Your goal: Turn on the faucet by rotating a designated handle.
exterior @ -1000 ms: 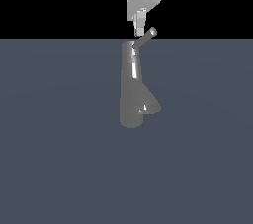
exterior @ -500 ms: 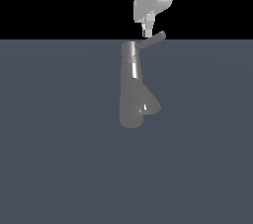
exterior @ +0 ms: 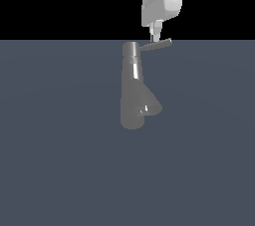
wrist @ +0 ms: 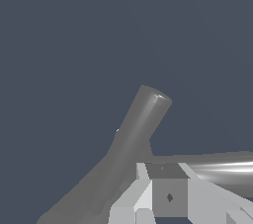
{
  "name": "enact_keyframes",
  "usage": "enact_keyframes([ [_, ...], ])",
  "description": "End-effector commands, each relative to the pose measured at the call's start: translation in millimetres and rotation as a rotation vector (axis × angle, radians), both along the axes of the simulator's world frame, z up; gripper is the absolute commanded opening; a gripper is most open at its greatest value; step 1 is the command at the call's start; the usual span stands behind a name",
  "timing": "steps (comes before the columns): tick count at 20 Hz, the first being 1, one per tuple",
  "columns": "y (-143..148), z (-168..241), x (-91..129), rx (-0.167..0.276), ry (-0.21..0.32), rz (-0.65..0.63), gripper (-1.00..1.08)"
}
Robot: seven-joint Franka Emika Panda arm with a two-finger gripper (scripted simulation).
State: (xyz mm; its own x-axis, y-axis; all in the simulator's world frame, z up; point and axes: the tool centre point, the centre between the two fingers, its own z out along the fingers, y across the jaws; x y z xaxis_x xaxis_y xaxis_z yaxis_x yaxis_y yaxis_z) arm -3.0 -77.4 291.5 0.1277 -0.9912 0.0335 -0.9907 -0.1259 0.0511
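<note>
**A:** Where is your handle (exterior: 157,45) right now?

**B:** You see it as a thin grey rod sticking out from the top cap of the faucet (exterior: 133,88), pointing toward the exterior view's right and tilted only slightly upward at its free end. A second ago it angled up more steeply; half a second ago it was already flatter, and now it lies close to level. So your handle has swung round and down.

**A:** And the faucet itself?

**B:** It stands where it stood before, in the middle of your dark grey-blue worktop (exterior: 60,160), its column upright and the stubby spout (exterior: 151,109) branching off low toward the exterior view's right. In the wrist view you look along that spout (wrist: 143,119), with the bright streaked handle (wrist: 222,168) running across behind the white fingers.

**A:** What about your gripper?

**B:** Your gripper (exterior: 156,35) hangs straight above the handle, its tip touching the rod roughly midway along it. It has shifted toward the exterior view's right compared with both earlier frames, following the rod.

**A:** And the jaws?

**B:** You see a single narrow tip in the exterior view, so the jaws look drawn close together, with nothing clasped between them; they press on the rod from beside it.
</note>
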Motion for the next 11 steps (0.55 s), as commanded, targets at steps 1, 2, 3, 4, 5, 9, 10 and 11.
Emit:
enact_keyframes([
  [1,-18.2,-8.3,3.6,-0.002,0.009,-0.021,-1.00],
  [2,-21.1,-9.4,5.7,-0.003,0.009,-0.022,-1.00],
  [3,-23.9,-10.5,7.8,-0.003,0.009,-0.023,-1.00],
  [4,-26.8,-11.6,9.9,-0.003,0.009,-0.025,-1.00],
  [5,-29.6,-12.7,12.0,-0.003,0.010,-0.026,-1.00],
  [9,-40.8,-17.1,20.3,-0.004,0.011,-0.031,-1.00],
  [10,-43.6,-18.1,22.3,-0.004,0.011,-0.032,-1.00],
  [11,-43.6,-18.1,22.3,-0.004,0.011,-0.032,-1.00],
])
